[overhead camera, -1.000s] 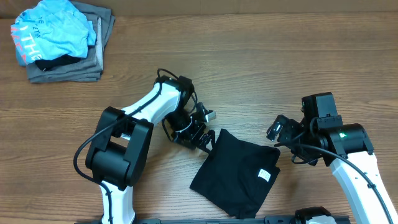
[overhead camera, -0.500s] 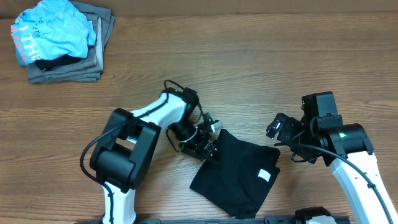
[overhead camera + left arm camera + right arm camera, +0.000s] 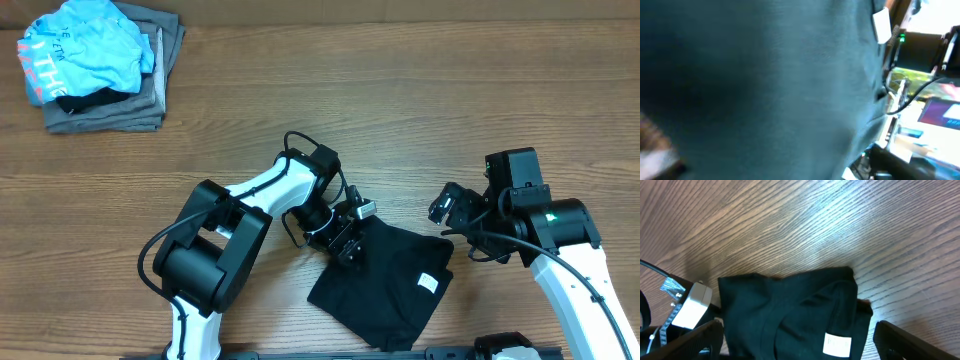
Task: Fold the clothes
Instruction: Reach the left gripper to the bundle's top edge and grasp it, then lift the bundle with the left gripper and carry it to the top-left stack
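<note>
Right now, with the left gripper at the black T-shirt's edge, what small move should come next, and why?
Probably close the left gripper on the corner of the black T-shirt: fabric fills its wrist view, and the right gripper hangs open, empty.

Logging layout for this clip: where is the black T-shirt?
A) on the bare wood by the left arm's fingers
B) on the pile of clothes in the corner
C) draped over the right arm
A: the black T-shirt lies on the table, apart from the pile.

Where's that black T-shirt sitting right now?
Overhead, the black T-shirt lies near the front edge of the table, left end effector at its upper-left corner, right end effector just off its upper-right corner.
</note>
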{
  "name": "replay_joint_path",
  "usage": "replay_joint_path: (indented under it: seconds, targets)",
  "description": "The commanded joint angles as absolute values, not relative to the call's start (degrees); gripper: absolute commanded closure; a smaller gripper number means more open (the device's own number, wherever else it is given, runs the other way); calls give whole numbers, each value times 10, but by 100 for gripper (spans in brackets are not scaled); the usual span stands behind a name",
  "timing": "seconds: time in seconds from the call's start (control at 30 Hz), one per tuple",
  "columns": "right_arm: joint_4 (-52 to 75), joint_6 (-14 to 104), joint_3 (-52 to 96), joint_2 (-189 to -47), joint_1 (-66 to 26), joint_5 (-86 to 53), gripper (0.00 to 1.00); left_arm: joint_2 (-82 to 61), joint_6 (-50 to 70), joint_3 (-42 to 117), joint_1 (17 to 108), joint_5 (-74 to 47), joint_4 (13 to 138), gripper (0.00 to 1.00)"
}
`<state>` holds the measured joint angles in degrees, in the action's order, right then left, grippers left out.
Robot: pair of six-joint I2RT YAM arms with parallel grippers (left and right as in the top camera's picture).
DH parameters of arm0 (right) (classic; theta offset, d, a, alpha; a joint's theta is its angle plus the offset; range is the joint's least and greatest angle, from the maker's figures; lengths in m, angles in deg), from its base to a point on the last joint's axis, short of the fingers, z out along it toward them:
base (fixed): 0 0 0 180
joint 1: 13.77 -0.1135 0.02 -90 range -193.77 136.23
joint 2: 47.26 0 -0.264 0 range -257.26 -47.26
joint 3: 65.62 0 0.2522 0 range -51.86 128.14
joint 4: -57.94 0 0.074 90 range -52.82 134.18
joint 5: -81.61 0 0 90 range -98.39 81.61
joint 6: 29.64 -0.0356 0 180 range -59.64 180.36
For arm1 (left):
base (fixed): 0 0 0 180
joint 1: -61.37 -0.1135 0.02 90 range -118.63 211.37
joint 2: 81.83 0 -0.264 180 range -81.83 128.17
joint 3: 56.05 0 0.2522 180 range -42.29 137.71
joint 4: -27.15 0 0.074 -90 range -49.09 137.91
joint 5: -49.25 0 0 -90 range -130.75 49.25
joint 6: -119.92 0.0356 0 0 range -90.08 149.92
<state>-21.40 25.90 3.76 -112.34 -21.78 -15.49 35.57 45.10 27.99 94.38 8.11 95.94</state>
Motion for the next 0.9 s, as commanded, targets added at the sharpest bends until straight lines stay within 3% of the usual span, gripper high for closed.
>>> replay_joint_path:
  seconds: [0.0,0.07,0.13,0.33,0.6,0.87]
  targets:
    - [-213,263,53,-1116,-219,-148,0,347,460,272,949,82,955,44]
    - [-213,263,53,-1116,-219,-148,0,347,460,272,949,79,952,59]
    - [-213,263,53,-1116,-219,-148,0,347,460,272,949,73,948,79]
    - [-213,263,53,-1116,-219,-148,0,347,453,272,947,20,934,96]
    - [-217,263,53,-1116,-219,-149,0,347,322,306,900,-253,884,96]
    - [-226,263,53,-1116,-219,-149,0,347,378,402,789,-294,828,96]
